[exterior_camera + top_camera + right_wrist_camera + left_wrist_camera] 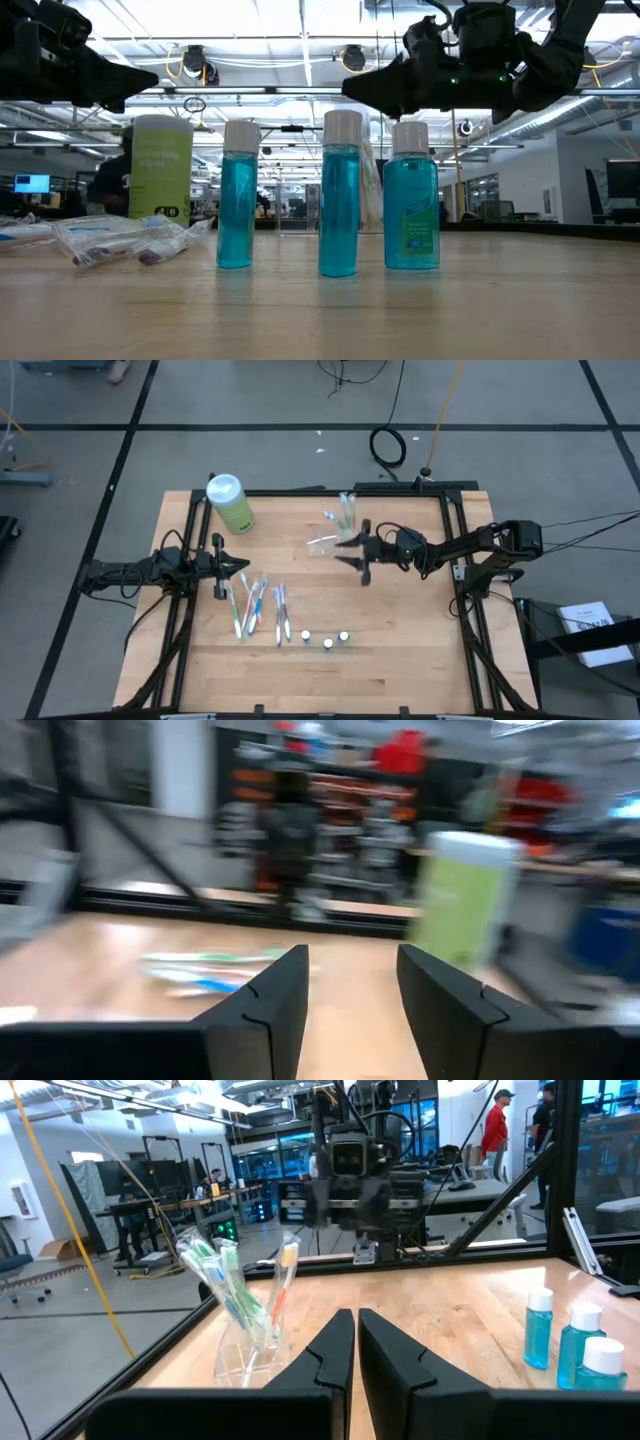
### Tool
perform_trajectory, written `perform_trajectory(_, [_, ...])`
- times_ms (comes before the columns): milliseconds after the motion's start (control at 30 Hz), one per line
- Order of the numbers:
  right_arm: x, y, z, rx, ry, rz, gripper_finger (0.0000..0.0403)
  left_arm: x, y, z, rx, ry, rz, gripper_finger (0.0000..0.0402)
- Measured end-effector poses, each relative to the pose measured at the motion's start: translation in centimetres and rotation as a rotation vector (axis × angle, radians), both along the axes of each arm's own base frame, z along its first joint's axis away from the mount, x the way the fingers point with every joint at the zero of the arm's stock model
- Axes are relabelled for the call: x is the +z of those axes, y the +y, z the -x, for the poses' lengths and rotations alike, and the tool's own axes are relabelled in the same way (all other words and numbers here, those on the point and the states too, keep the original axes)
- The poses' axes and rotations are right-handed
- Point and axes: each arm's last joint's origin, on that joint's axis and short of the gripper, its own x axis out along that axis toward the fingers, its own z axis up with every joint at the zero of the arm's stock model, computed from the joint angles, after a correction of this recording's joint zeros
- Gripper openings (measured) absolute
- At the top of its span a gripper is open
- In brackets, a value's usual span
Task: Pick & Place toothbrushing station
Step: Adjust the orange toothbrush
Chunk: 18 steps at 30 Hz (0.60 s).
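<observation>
The toothbrushing station (335,528) stands on the far middle of the table (400,660), a small clear plastic holder with toothbrushes leaning out of its upright compartments. The right gripper (356,554) hovers just right of it and slightly nearer, fingers spread apart and holding nothing; whether a fingertip touches the holder cannot be told. The left gripper (243,566) waits at the left side, fingers closed together and empty, above the loose packaged toothbrushes (255,608). A light-green bottle (229,502) stands at the far left, and three small blue bottles (325,639) stand near the front.
</observation>
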Motion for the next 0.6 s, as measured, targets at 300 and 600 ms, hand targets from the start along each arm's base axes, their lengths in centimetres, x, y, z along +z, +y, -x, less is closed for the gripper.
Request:
perform_trajectory(300, [-2.4,-1.5,0.4,-0.057,0.246,-0.15,0.0139,0.0,0.0,0.0,0.0,0.0,0.0,0.0026])
perform_trajectory(600, [-2.1,-3.2,0.8,-0.413,0.222,-0.009,0.0128,0.0,0.0,0.0,0.0,0.001,0.0,0.0026])
